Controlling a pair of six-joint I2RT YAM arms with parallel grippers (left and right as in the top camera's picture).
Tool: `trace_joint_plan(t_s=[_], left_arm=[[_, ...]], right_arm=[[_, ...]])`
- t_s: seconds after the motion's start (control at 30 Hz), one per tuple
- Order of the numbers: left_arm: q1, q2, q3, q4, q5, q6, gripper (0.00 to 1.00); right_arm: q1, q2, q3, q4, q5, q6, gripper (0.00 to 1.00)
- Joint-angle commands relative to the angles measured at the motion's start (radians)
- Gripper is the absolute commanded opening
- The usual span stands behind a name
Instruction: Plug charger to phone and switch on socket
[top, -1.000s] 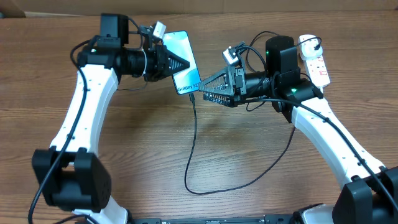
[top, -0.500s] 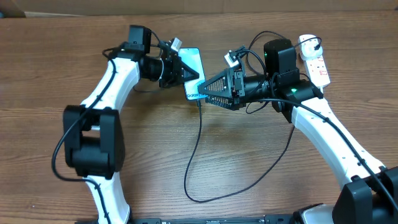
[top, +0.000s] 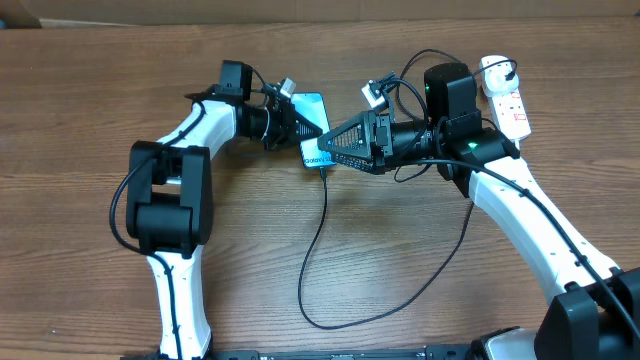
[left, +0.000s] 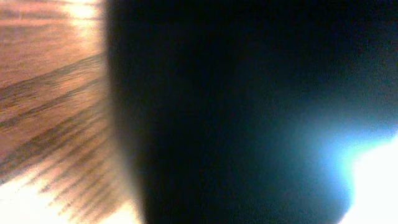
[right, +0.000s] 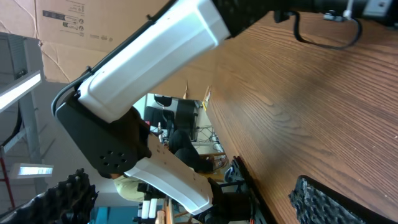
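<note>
The phone (top: 314, 118), with its blue-cyan screen, is at the table's upper middle, held in my left gripper (top: 292, 120). It fills the left wrist view (left: 249, 112) as a dark blur with a blue glow. The charger (top: 312, 240) is a thin black cable whose tip (top: 322, 169) meets the phone's lower edge. My right gripper (top: 330, 150) points left with its tip beside that edge. In the right wrist view its jaws (right: 193, 196) are wide apart with nothing between them. The socket (top: 510, 105), a white strip with red marks, lies at the far right.
The charger cable loops down toward the front edge and back up under my right arm (top: 520, 215). My folded left arm (top: 170, 190) stands over the left middle of the table and shows as a white link in the right wrist view (right: 155, 50).
My left arm has folded in and carried the phone right and down, close to the right gripper's tip. The right arm has not moved.
</note>
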Motion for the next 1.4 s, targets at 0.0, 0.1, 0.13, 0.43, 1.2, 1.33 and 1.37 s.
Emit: trace_joint_plan(t_s=[0.0,0.1,0.13,0.43,1.2,1.33,1.37], left_arm=[[-0.017,0.031,0.000,0.016,0.027,-0.002,0.04],[-0.020,0.036,0.000,0.028,0.027,0.002,0.04],[-0.020,0.036,0.000,0.035,0.027,0.001,0.05],[-0.021,0.037,0.000,0.031,-0.140,-0.040,0.04],[-0.024,0.037,0.000,0.042,-0.164,-0.040,0.12],[-0.024,0.037,0.000,0.026,-0.189,-0.040,0.17],[-0.024,0.037,0.000,0.024,-0.192,-0.040,0.17]], right_arm=[[-0.005,-0.011,0.020,0.001,0.002,-0.016,1.00],[-0.005,-0.011,0.020,-0.003,0.002,-0.016,1.00],[-0.005,-0.011,0.020,-0.003,0.002,-0.016,1.00],[-0.005,-0.011,0.020,-0.002,0.003,-0.016,1.00],[-0.005,-0.011,0.020,0.002,0.010,-0.016,1.00],[-0.005,-0.011,0.020,0.002,0.010,-0.016,1.00],[-0.005,-0.011,0.020,0.002,0.011,-0.016,1.00]])
